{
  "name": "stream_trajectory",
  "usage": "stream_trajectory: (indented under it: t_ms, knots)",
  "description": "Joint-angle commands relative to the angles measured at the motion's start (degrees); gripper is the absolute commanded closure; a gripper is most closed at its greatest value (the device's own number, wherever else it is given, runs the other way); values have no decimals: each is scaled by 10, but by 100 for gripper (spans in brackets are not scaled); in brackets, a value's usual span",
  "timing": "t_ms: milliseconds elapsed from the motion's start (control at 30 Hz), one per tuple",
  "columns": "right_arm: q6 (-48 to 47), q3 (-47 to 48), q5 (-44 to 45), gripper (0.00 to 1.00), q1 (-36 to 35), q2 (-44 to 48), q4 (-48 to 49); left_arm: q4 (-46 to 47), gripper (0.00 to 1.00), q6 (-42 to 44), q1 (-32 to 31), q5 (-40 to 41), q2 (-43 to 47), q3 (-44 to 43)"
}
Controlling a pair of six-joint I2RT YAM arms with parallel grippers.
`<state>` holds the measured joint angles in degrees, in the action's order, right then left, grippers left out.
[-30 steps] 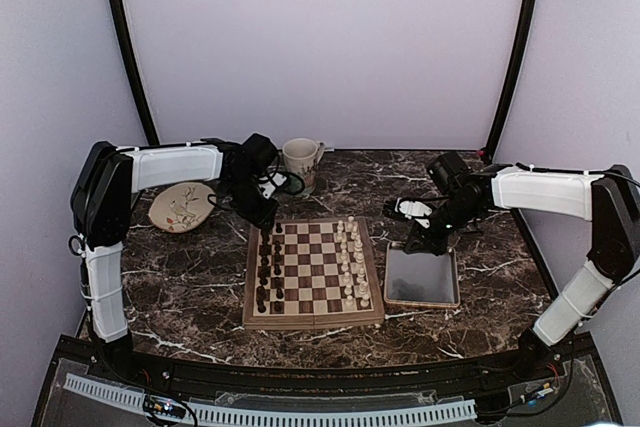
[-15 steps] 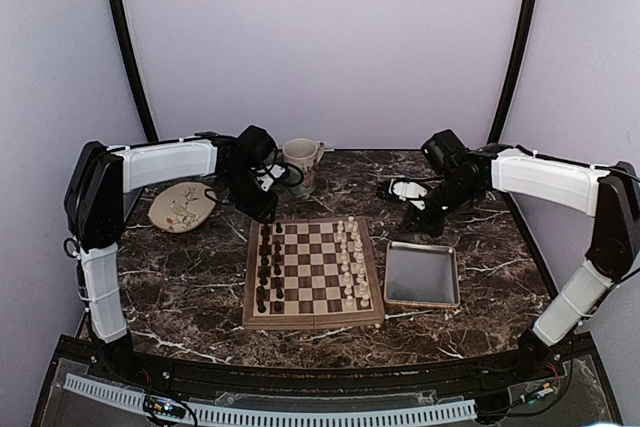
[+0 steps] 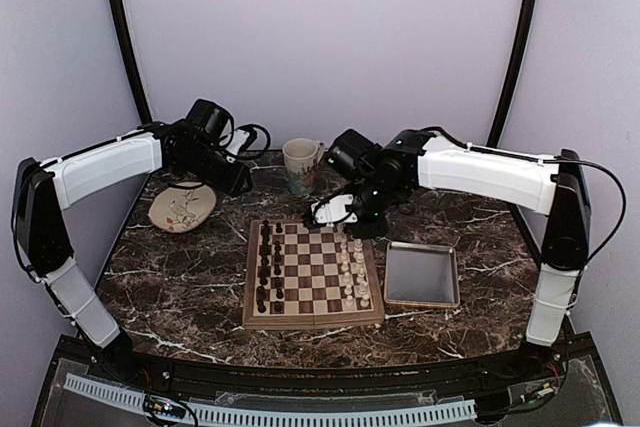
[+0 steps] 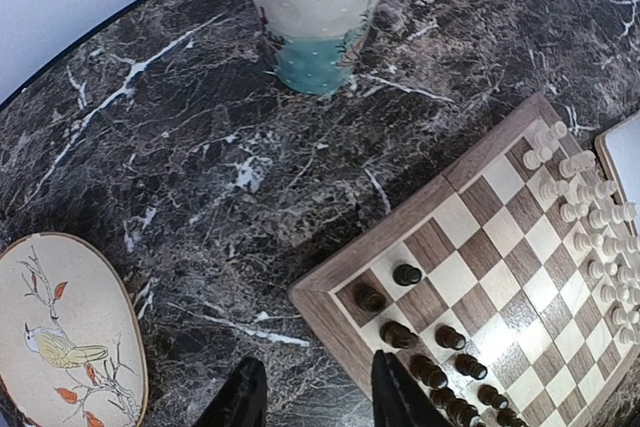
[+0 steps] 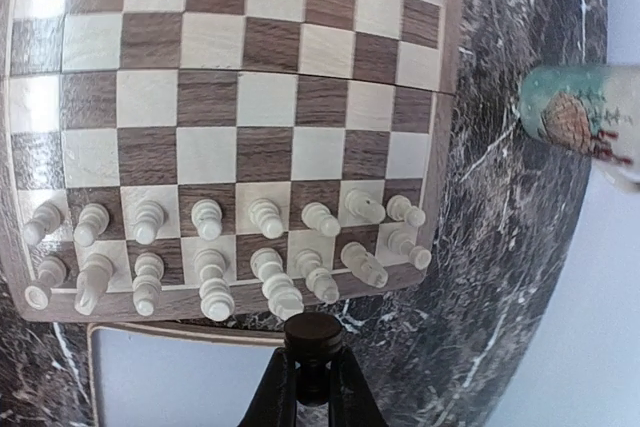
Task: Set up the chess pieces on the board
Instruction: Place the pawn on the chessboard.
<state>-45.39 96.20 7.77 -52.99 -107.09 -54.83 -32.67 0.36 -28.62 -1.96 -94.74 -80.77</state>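
The board point(image 3: 313, 319) lies mid-table. Dark chess pieces point(image 3: 265, 267) line its left two columns, and cream-white chessmen point(image 3: 352, 265) fill its right side. My right gripper point(image 3: 362, 225) hangs by the board's far right corner. In the right wrist view it point(image 5: 313, 387) is shut on a dark chess piece point(image 5: 313, 337), just outside the white rows point(image 5: 265, 217). My left gripper point(image 3: 232, 185) is up and left of the board's far left corner. In the left wrist view it point(image 4: 318, 402) is open and empty, near the corner's dark pieces point(image 4: 398, 333).
A metal tray point(image 3: 421, 275) sits right of the board. A mug point(image 3: 300, 162) stands behind the board's far edge, between the two arms. A painted plate point(image 3: 180, 209) lies at the far left, under the left arm.
The right arm swung left from behind the tray to the board's far right corner, still gripping its piece. The left gripper drew back and left from the board's corner, and its jaws widened.
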Motion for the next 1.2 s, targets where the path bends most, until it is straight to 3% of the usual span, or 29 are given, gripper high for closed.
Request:
stream_trajectory:
  t_ms: [0,267,533,1167]
  knots:
    - [-85,-21,172,100,-70,-30,-23,34,62,-17,18,-22,35,21]
    - [-147,36,257,100,-131,-102,-29,44,61,-25,20,-46,37,31]
    - [-210,7,316,100,-165,-125,15,44,61,-26,21,-55,33,30]
    - [-251,-41,322,97,-200,-139,73,41,62,-25,24,-59,22,30]
